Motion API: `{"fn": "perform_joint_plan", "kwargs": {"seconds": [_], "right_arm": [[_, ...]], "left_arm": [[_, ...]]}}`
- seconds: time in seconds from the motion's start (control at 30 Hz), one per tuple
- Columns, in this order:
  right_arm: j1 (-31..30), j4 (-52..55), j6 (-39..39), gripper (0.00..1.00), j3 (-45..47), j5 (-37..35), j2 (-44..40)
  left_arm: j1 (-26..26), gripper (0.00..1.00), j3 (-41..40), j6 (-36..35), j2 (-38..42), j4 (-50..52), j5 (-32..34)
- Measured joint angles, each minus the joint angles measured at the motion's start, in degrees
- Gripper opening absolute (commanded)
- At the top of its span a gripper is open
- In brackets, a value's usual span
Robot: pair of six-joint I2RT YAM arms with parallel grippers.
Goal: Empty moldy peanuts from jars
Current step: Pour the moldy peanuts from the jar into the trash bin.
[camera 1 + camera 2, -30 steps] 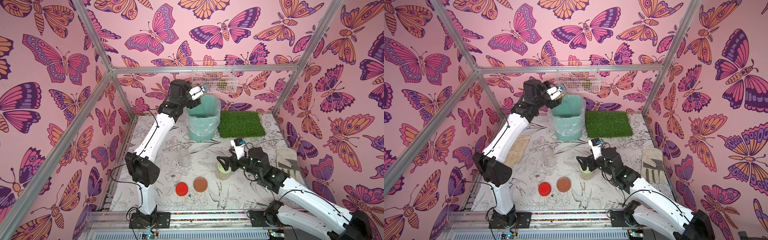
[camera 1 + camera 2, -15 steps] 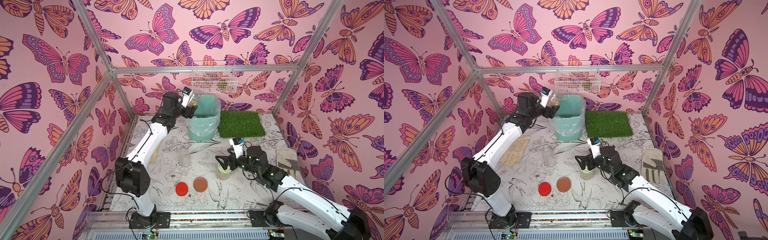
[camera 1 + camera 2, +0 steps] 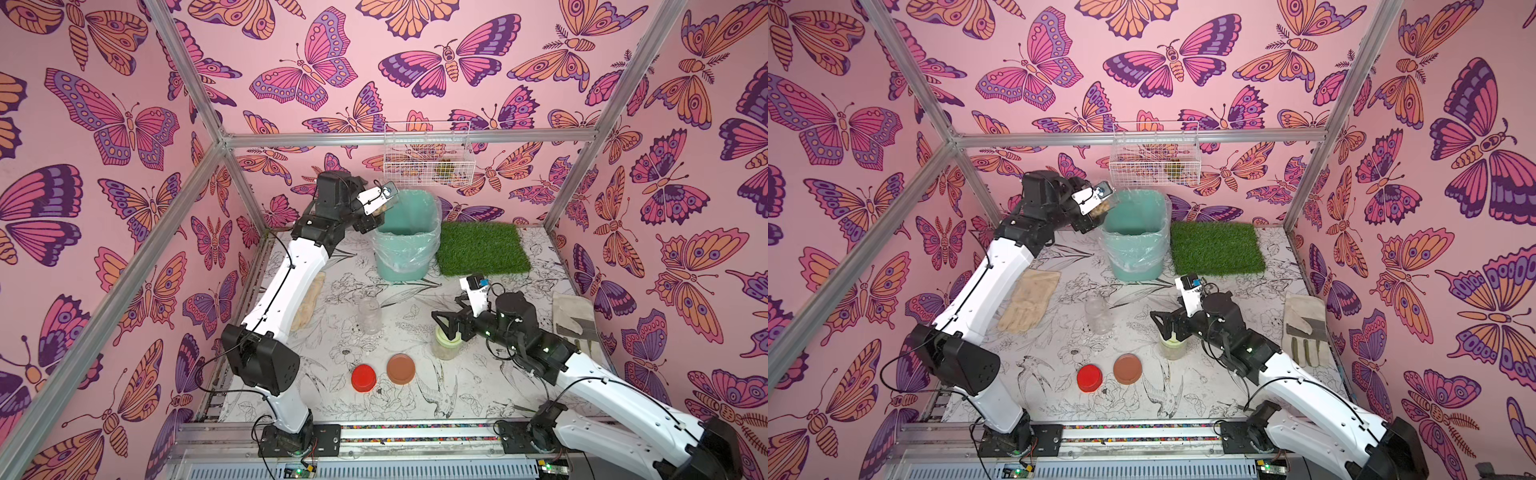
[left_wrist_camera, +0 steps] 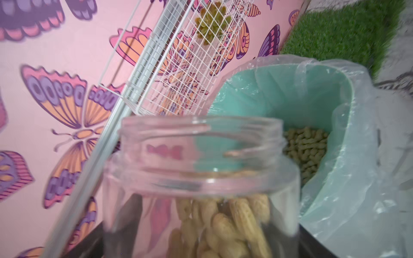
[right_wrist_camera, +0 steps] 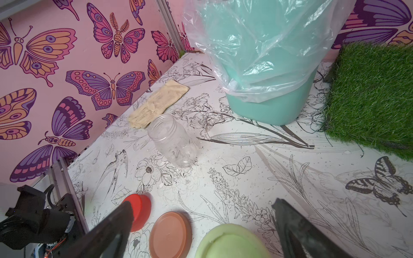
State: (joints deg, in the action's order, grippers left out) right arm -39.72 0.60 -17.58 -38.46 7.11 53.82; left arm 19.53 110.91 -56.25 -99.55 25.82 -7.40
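My left gripper (image 3: 376,210) is shut on an open clear jar (image 4: 201,178), held up at the left rim of the teal bin (image 3: 405,266). Moldy peanuts (image 4: 232,223) fill the jar's lower part, and its mouth points toward the bin. More peanuts (image 4: 306,147) lie at the bin's bottom. My right gripper (image 5: 203,204) stands open just above a jar with a light green lid (image 5: 230,243), its fingers either side, not touching. An empty lidless jar (image 3: 369,314) stands mid-table. The red lid (image 3: 363,377) and brown lid (image 3: 401,368) lie loose near the front.
A clear liner (image 5: 268,44) drapes over the bin. A green grass mat (image 3: 482,249) lies right of it. A white wire basket (image 3: 426,153) hangs on the back wall above the bin. One glove (image 3: 1030,299) lies at the left, another (image 3: 1304,328) at the right.
My left arm drew the jar back to the left from over the bin, then kept it at the bin's left rim. The right arm has barely moved.
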Motion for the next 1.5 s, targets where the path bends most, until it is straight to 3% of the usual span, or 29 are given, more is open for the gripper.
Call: {"fn": "perform_joint_plan", "kwargs": {"seconds": [0.33, 0.57, 0.93, 1.37, 1.5], "right_arm": [[0.0, -0.48, 0.02, 0.99, 0.76, 0.0, -0.11], [0.0, -0.83, 0.04, 0.99, 1.46, -0.02, -0.68], [0.0, -1.73, 0.13, 0.99, 2.91, -0.2, -0.68], [0.0, -2.16, 1.11, 0.99, 3.3, -0.24, -0.7], [0.0, -2.8, 1.09, 0.99, 3.61, -0.52, -0.72]], "left_arm": [[2.6, 0.0, 6.05, -35.82, -6.51, 2.93, 4.11], [3.23, 0.0, 4.63, -55.52, -11.93, -3.58, 7.8], [4.09, 0.0, 4.63, -62.42, -13.53, -12.04, 8.92], [4.24, 0.0, 3.93, -63.21, -13.53, -14.38, 7.8], [4.39, 0.0, 3.87, -60.26, -13.4, -17.31, 7.48]]}}
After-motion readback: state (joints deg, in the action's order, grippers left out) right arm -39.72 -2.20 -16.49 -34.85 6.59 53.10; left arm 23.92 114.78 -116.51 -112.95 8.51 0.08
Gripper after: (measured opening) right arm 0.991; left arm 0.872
